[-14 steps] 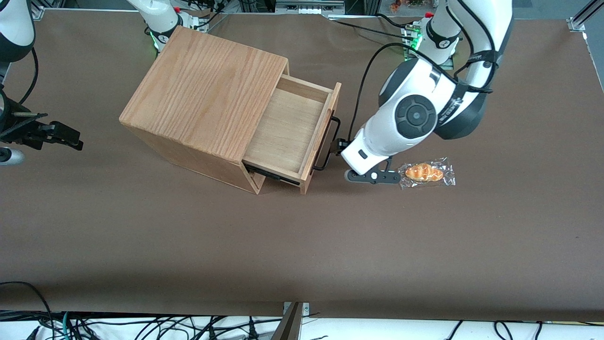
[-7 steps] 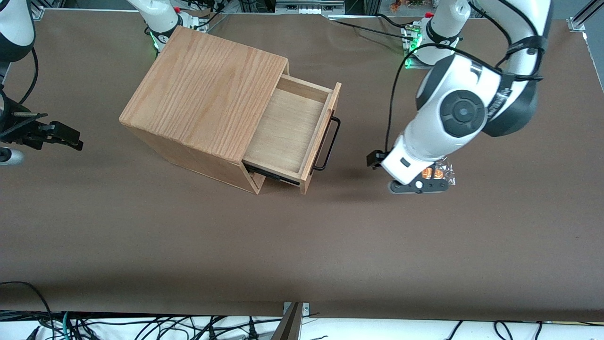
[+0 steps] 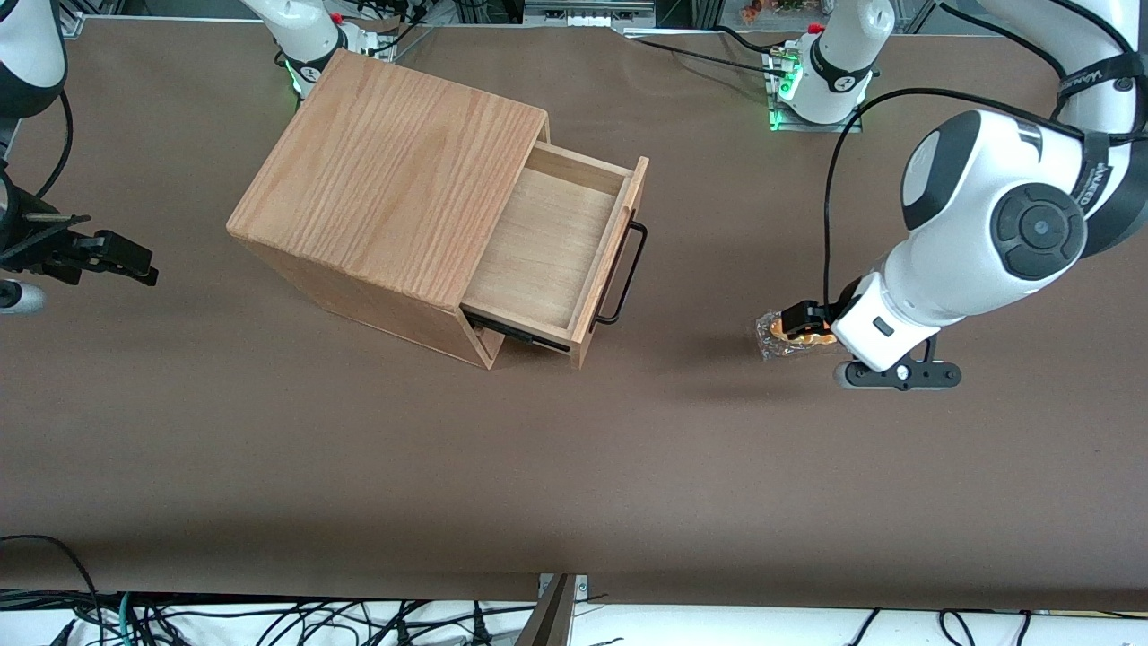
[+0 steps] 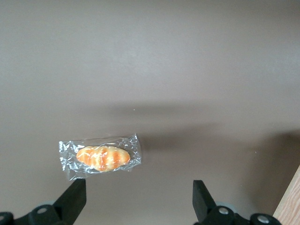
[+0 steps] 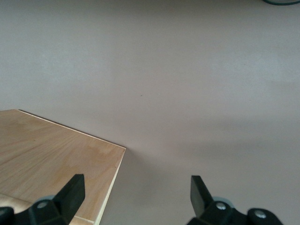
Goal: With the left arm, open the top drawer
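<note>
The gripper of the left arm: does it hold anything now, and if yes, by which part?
Nothing is held. The gripper is open and empty above the table, near the wrapped bread roll, apart from the top drawer.

Front high; wrist cameras face tabletop (image 3: 574, 467).

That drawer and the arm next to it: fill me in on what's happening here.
The top drawer stands pulled well out of the oak cabinet, its pale inside bare. The left arm has let go of the handle and backed off toward its own end of the table; its gripper, jaws open and holding nothing, hangs above a wrapped bread roll.
</note>
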`<act>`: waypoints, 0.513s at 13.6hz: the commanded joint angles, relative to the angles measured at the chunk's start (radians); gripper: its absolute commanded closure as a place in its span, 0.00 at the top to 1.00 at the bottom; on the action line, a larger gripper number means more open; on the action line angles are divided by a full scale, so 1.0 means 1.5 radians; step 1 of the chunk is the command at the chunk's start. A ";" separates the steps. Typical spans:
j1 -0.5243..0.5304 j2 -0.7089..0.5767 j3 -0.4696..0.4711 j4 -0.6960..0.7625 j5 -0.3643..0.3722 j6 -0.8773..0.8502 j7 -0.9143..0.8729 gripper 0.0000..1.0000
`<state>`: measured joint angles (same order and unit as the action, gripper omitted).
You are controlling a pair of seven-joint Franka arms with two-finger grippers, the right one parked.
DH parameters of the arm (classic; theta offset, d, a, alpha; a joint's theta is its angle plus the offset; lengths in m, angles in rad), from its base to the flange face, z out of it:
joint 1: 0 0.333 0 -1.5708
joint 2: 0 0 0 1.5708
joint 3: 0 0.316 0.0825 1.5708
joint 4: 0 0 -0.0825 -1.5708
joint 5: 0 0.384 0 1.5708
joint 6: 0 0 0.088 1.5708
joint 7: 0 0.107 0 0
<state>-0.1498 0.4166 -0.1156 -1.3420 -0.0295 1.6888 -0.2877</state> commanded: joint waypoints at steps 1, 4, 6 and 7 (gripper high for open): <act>0.031 -0.023 0.000 -0.011 0.018 -0.024 0.015 1.00; 0.055 -0.025 0.001 -0.011 0.020 -0.041 0.025 1.00; 0.090 -0.031 0.001 -0.014 0.019 -0.041 0.123 1.00; 0.099 -0.031 0.003 -0.014 0.016 -0.040 0.160 1.00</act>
<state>-0.0415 0.3992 -0.1036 -1.3421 -0.0275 1.6392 -0.1633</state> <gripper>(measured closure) 0.000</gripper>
